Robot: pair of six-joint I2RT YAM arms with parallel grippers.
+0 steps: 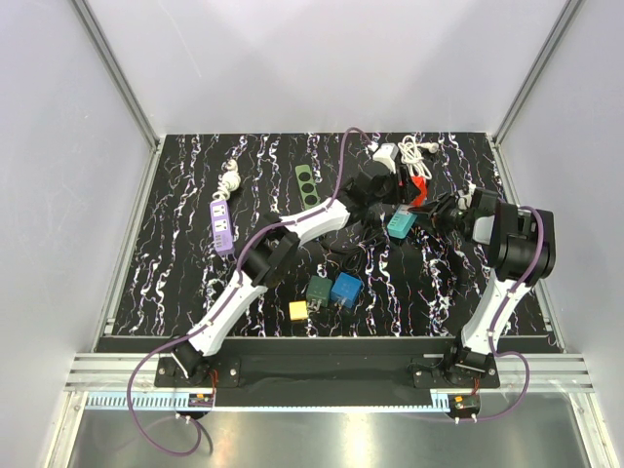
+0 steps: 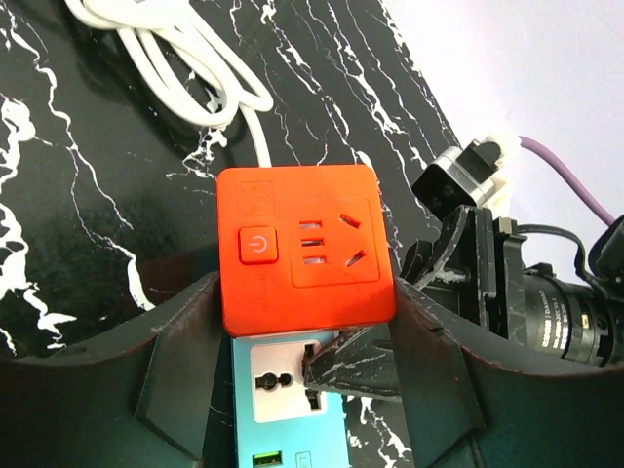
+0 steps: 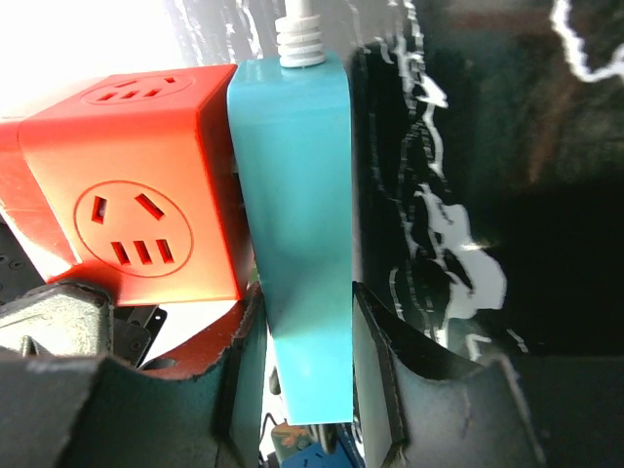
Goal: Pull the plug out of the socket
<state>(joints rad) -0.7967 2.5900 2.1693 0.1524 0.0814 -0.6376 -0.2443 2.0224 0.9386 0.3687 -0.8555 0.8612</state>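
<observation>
Item: orange cube adaptor [image 2: 307, 244], square face up, carrying a square power button and two sets of socket slots; it sits against the upper end of the teal power strip [image 2: 283, 390], touching it along one side. Location: far centre-right of the black, white-veined bench [image 1: 175, 273], between the two arms. Left tool [image 2: 307, 297]: fingers [image 2: 185, 341] stand one on each side of the orange cube adaptor, closed against its two opposite walls. Right tool [image 3: 307, 302]: fingers [image 3: 375, 341] pinch the socket face and back of the teal power strip near one end, with the adaptor just to the left of the strip in the right wrist view and pressed against it. A ribbed white strain relief [image 3: 297, 39] enters the far end of the strip. White cord [image 2: 185, 68]: coiled loosely on the bench beyond the adaptor, one strand running toward it. In the top view, the teal power strip [image 1: 401, 224] lies between the left tool [image 1: 382, 190] and the right tool [image 1: 429, 216], with the cord coil [image 1: 414, 149] near the back edge. Other stock on the bench: purple power strip [image 1: 222, 224] at left, a white plug [image 1: 230, 180] just behind it, green socket strip [image 1: 310, 183] lying at an angle, and nearer the arms a blue cube [image 1: 346, 290], a dark green cube [image 1: 319, 289] touching it, and a yellow cube [image 1: 297, 311].
</observation>
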